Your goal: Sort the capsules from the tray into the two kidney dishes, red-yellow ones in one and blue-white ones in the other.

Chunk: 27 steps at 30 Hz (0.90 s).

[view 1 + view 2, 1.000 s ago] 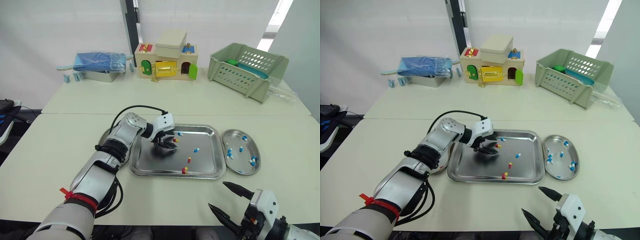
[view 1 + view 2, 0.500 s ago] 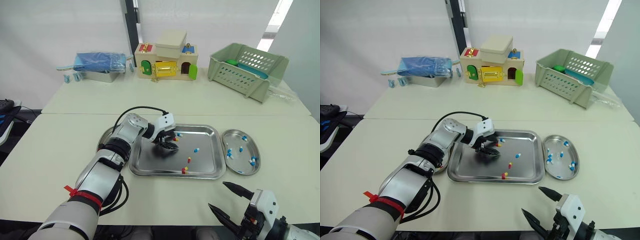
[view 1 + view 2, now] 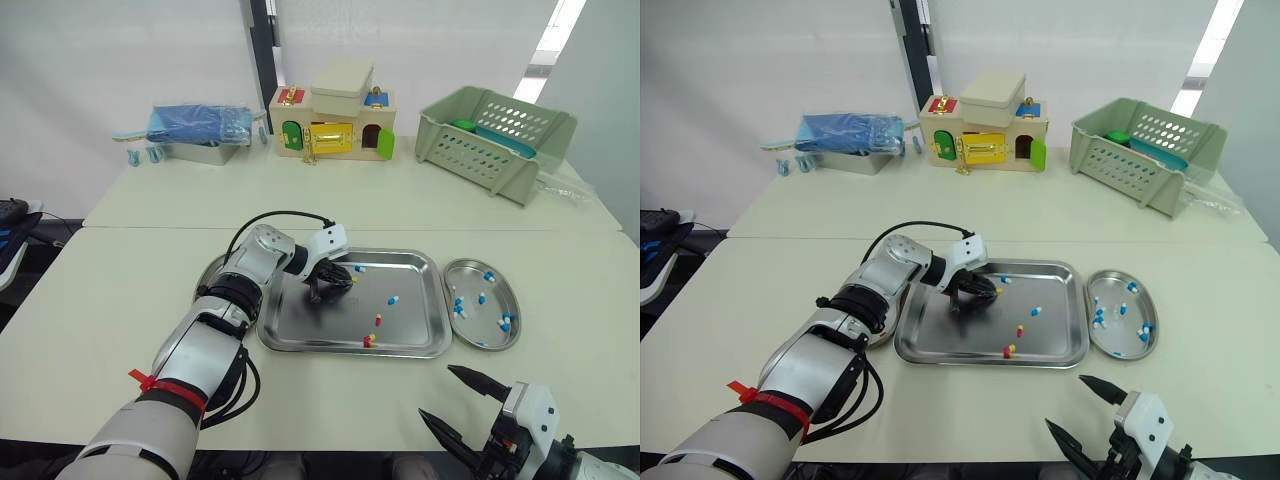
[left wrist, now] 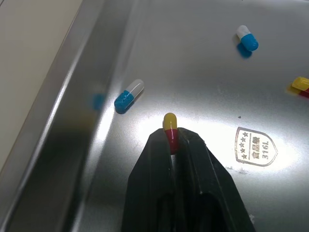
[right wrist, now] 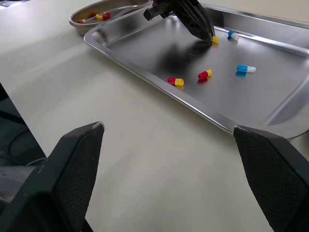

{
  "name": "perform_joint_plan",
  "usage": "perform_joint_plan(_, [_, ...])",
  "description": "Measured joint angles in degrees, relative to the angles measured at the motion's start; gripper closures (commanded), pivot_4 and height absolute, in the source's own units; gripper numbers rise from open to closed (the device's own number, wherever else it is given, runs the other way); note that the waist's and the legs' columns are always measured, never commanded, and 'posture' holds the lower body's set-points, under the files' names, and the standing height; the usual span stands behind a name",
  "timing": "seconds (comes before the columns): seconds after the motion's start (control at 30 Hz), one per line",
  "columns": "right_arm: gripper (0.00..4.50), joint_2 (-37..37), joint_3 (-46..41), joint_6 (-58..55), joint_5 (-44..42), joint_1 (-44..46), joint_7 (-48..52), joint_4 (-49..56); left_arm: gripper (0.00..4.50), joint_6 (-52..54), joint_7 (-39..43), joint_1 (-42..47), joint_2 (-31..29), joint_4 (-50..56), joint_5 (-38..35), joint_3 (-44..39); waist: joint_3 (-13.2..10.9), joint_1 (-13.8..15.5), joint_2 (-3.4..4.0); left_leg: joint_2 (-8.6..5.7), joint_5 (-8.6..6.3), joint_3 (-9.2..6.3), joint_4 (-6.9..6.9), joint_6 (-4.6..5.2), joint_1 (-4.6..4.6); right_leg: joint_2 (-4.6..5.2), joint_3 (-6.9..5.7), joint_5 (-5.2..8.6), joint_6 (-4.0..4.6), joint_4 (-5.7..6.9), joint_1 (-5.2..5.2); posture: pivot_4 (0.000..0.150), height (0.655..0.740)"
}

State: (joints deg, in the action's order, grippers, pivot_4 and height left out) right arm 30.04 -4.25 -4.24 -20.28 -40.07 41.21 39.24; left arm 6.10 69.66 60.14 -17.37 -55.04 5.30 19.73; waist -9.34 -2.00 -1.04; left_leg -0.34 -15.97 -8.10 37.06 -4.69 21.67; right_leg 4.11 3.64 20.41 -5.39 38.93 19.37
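In the head view, a rectangular stainless-steel tray (image 3: 408,325) lies at the centre of the frame on the pale surface (image 3: 120,300). The left gripper (image 3: 343,281) reaches into the tray's upper left part, its black fingers pressed together. Loose in the tray are a blue-white capsule (image 3: 393,299) near the middle, a second blue-white capsule (image 3: 359,268) by the upper rim, and two red-yellow ones lower down. Just right of the tray sits a steel kidney dish (image 3: 482,335) holding blue-white capsules. Another kidney dish (image 3: 207,278) peeks out at the tray's left, behind the arm. The right gripper (image 3: 436,391) hovers at the lower right of the frame with its fingers spread.

In the left wrist view, the left gripper (image 4: 174,140) pinches a red-yellow capsule (image 4: 169,122) by its red half, the yellow end poking past the tips. Whether the capsule touches the tray floor cannot be told.

In the right wrist view, the right gripper (image 5: 167,127) stands wide apart and empty. The held capsule (image 5: 215,38) shows at top centre, and the far dish (image 5: 77,24) at upper left contains red-yellow capsules.
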Motion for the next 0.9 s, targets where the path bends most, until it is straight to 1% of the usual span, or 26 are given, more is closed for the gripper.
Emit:
perform_joint_plan(0.1, [0.0, -0.01, 0.01, 0.5, 0.07, 0.02, 0.08, -0.9, 4.47, 0.79, 0.79, -0.48, -0.21, 1.49, -0.03, 0.0, 0.0, -0.03, 0.0, 0.0, 0.0, 0.0, 0.0, 0.0, 0.01, 0.0, 0.01, 0.0, 0.0, 0.0, 0.0, 0.15, 0.74])
perform_joint_plan(0.17, [0.0, 0.0, 0.0, 1.04, 0.07, 0.1, 0.18, -1.25, 4.47, 2.86, 1.24, -1.77, -0.87, 4.83, -0.4, -0.22, 0.0, -0.12, 0.0, 0.01, 0.0, 0.0, -0.01, 0.0, 0.01, -0.01, 0.01, 0.0, 0.0, 0.01, 0.01, 0.15, 0.74])
perform_joint_plan(0.23, [0.0, -0.01, -0.07, 1.35, 0.06, 0.2, 0.23, -1.3, 4.47, 6.35, 2.0, -3.7, -2.5, 10.67, -1.03, -1.16, 0.0, -0.38, 0.0, 0.02, 0.0, -0.02, -0.01, -0.01, 0.02, -0.01, 0.0, 0.0, 0.0, 0.02, 0.02, 0.15, 0.74])
perform_joint_plan(0.33, [0.0, 0.1, -0.1, 1.55, -0.06, 0.53, 0.44, -1.33, 4.47, 15.0, 2.24, -7.62, -7.11, 24.16, -3.08, -3.36, -0.01, -0.88, 0.02, 0.04, 0.01, -0.07, -0.02, -0.01, 0.01, -0.03, -0.01, 0.0, 0.01, 0.03, 0.01, 0.15, 0.74])
perform_joint_plan(0.4, [0.0, 0.16, -0.14, 1.7, -0.16, 1.02, 0.73, -1.35, 4.47, 21.7, 1.01, -10.58, -9.77, 33.36, -4.24, -5.25, 0.01, -0.99, 0.05, 0.04, 0.01, -0.07, -0.01, -0.01, 0.0, -0.03, 0.0, 0.0, 0.01, 0.03, -0.01, 0.15, 0.74])
perform_joint_plan(0.43, [0.0, 0.19, -0.12, 1.71, -0.19, 1.17, 0.93, -1.37, 4.47, 24.01, 0.49, -11.41, -10.35, 35.91, -4.68, -5.92, 0.02, -0.94, 0.06, 0.04, 0.01, -0.09, -0.01, -0.01, -0.01, -0.03, -0.02, 0.0, 0.01, 0.03, -0.03, 0.15, 0.74])
perform_joint_plan(0.5, [0.0, 0.65, -0.11, 1.77, -0.83, 2.77, 1.87, -1.65, 4.47, 33.49, -3.13, -16.22, -12.4, 46.0, -6.21, -9.3, 0.02, -1.1, 0.1, 0.05, 0.0, -0.08, -0.01, 0.0, -0.02, -0.03, 0.01, 0.0, 0.01, 0.02, -0.03, 0.15, 0.74])
perform_joint_plan(0.63, [0.0, 1.94, -0.16, 1.79, -1.92, 4.76, 4.16, -2.75, 4.47, 46.72, -9.47, -23.23, -15.33, 58.14, -8.36, -14.76, 0.01, -1.05, 0.1, 0.05, 0.0, -0.14, 0.0, 0.0, -0.02, -0.03, -0.03, 0.0, 0.01, 0.03, -0.03, 0.15, 0.74])
perform_joint_plan(0.73, [0.0, 3.84, -0.36, 1.81, -3.21, 6.26, 6.52, -3.79, 4.47, 54.06, -14.27, -26.84, -16.7, 63.91, -9.69, -19.32, 0.0, -0.85, 0.09, 0.05, 0.0, -0.15, 0.0, 0.0, -0.02, -0.03, -0.05, 0.0, 0.01, 0.03, -0.05, 0.15, 0.74])
perform_joint_plan(0.9, [0.0, 6.17, -0.71, 3.12, -3.47, 9.09, 10.55, -7.1, 4.47, 61.4, -22.77, -29.65, -16.44, 69.29, -10.95, -25.59, 0.0, -0.28, 0.08, 0.04, 0.0, -0.12, 0.01, 0.0, -0.02, -0.02, -0.04, 0.0, 0.01, -0.01, -0.07, 0.15, 0.74])
